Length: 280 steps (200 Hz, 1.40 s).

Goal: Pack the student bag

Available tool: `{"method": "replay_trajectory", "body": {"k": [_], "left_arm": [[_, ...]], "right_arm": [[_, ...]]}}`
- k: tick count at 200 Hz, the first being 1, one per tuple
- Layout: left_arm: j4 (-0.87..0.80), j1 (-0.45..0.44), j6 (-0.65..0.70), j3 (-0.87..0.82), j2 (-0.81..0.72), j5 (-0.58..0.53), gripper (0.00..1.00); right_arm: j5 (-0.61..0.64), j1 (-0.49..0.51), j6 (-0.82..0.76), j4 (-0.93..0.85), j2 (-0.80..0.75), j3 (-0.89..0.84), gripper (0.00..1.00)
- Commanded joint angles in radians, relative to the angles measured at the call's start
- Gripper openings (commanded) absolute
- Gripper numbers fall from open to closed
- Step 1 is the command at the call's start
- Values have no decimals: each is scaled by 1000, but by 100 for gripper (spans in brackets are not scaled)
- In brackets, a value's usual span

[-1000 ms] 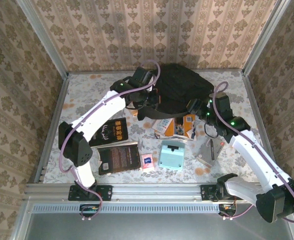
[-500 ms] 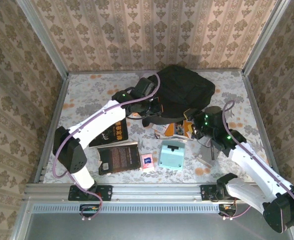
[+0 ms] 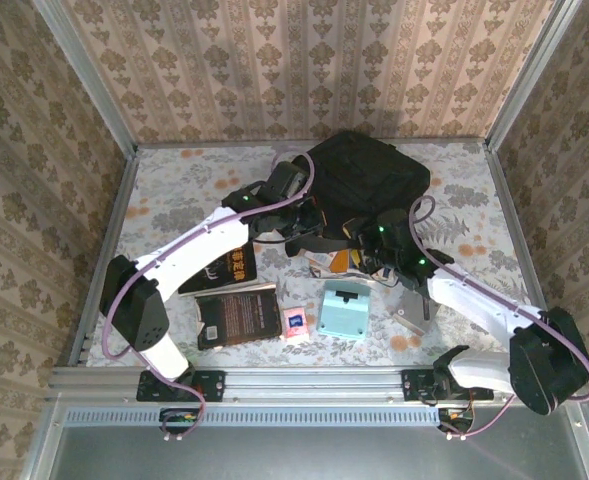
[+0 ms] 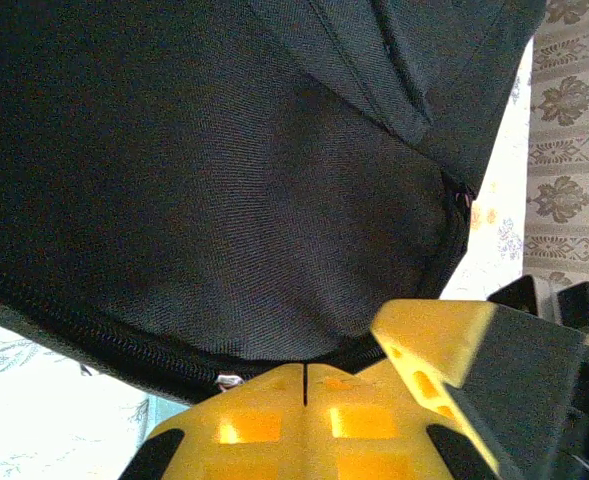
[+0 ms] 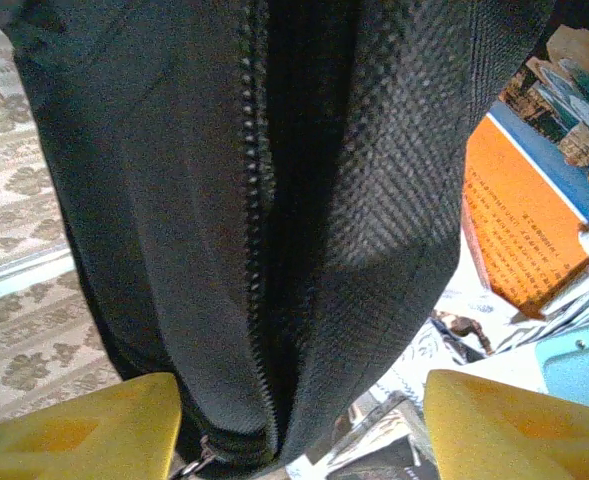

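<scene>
The table (image 3: 174, 180), spread with a pale cloth of floral pattern and walled on three sides with patterned paper, bore everything. The student bag (image 3: 369, 180), a large black backpack of soft fabric, lay at the far middle of the table, its near edge towards the arms. Both white arms reached to that near edge, the left one from the left, the right one from the right.

The left gripper (image 4: 305, 372) had its yellow fingers (image 4: 254, 420) pressed flat together, no gap between them, their tips against the bag's zip line. Whether a fold of cloth was pinched there could not be told. The right gripper (image 5: 299, 420) stood with its yellow fingers (image 5: 74, 430) well apart, a hanging fold of the bag with its zip between them. One finger was just beside the fabric, the other a little clear of it, and nothing was gripped.

Near the left arm lay a dark-covered book with red and white characters (image 3: 229, 265), and just nearer than it a second dark book (image 3: 239, 315). A flat orange book (image 3: 339, 260) lay just under the bag's near edge, between the two grippers. A pale teal box (image 3: 343, 308) sat nearer than it, a grey flat piece (image 3: 414, 310) to its right, and a small pink packet (image 3: 295, 323) between the teal box and the second dark book.
</scene>
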Motion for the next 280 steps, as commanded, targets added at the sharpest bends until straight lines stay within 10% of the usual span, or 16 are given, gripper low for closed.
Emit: {"method": "replay_trajectory", "body": {"k": [1,54,280], "left_arm": [[43,16,-14,-23,-53,13,0],[56,53,61,-115,-46,39,0],[122,106,131,-165,62,147,20]], "right_arm": [[24,9,6,43,30,32,55],[45,9,-66,88,119,28,0],[17,30,-92,206,218,43,0]]}}
